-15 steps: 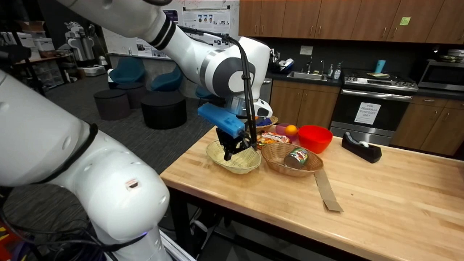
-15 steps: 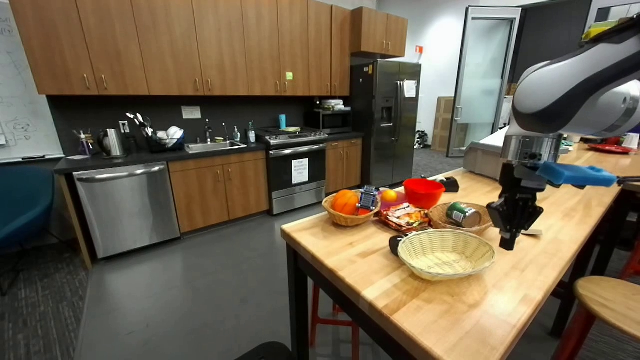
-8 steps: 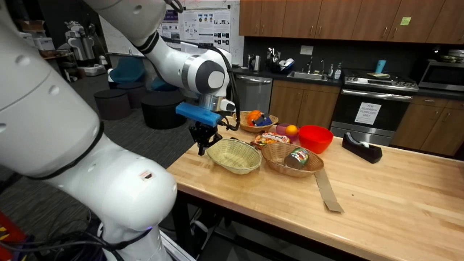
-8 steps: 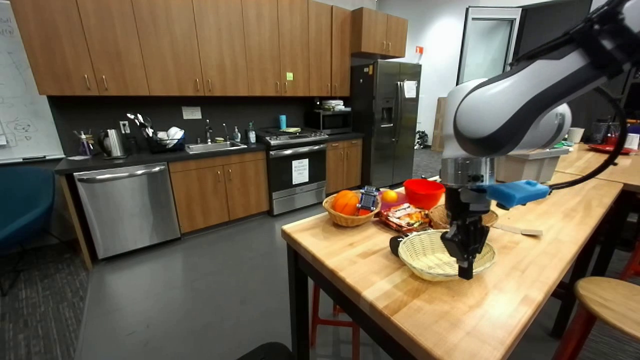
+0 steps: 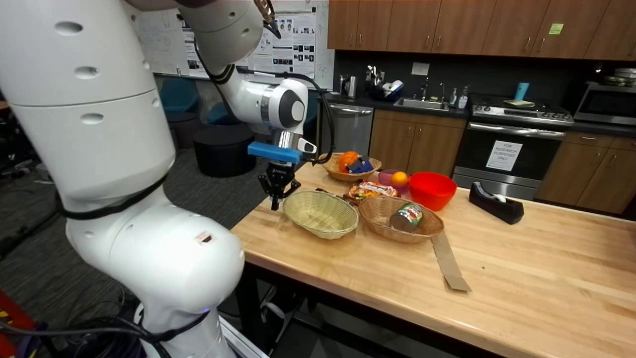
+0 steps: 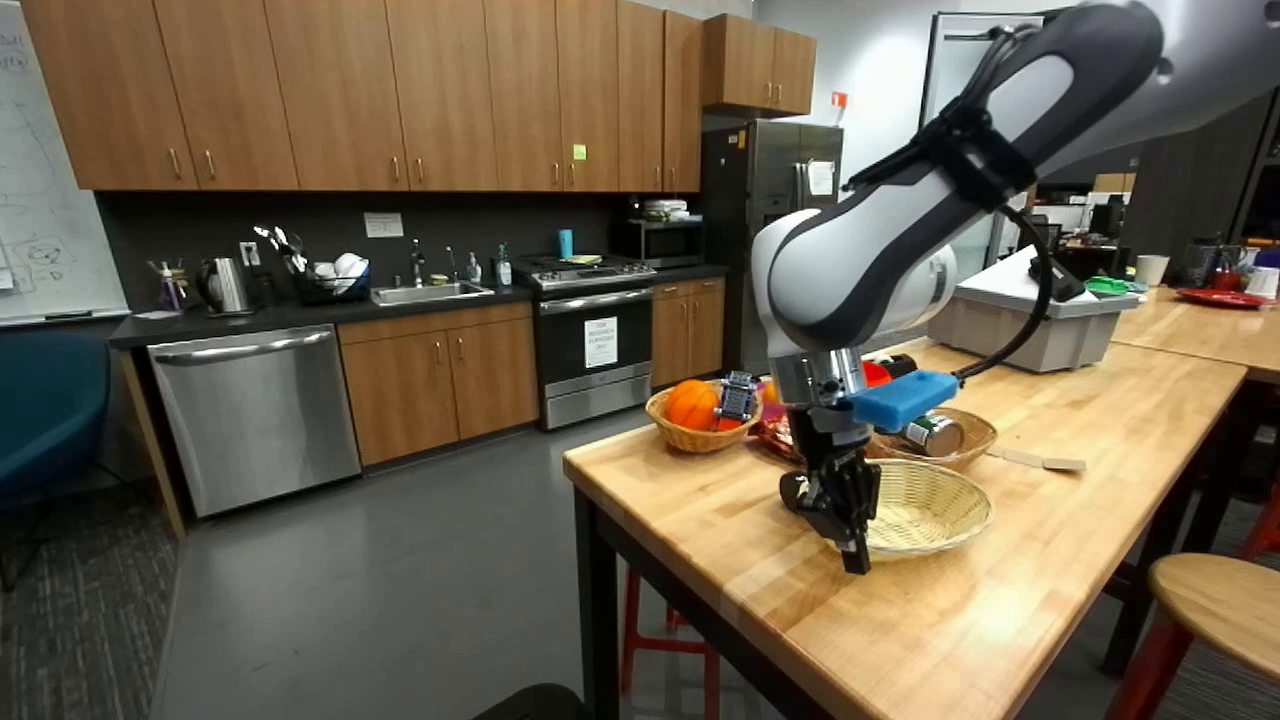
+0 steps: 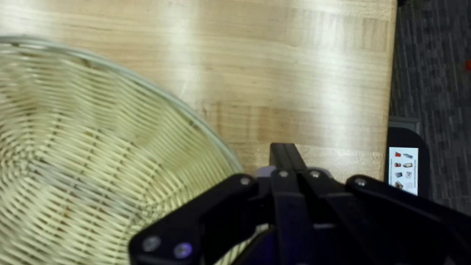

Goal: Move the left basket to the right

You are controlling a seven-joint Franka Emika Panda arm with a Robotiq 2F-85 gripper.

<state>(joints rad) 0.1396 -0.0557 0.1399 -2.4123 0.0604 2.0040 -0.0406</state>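
The pale yellow-green basket [image 5: 320, 214] is seated upright on the desk [image 5: 521, 258], near the short edge and between the two long edges. Just beside it, farther from that short edge, a brown basket [image 5: 381, 230] is placed, in which a can [image 5: 406, 217] is laid on its side. A tan basket [image 6: 690, 440] is located by the corner nearer the wooden cabinets [image 5: 417, 25]. In both exterior views the pincer [image 5: 275, 205] is seen pointed downward on the short-edge side of the pale yellow-green basket. Only in the wrist view are the fingertips [image 7: 281, 156] clearly resolved: they are pressed together, the pincer being clenched, and a strip of desk is shown between them and the basket's rim. The red bowl [image 5: 432, 194], displayed almost entire in an exterior view, is mostly concealed by the arm [image 6: 860, 275] in an exterior view where a grey bin [image 6: 1080, 335] is revealed near the opposite short edge.
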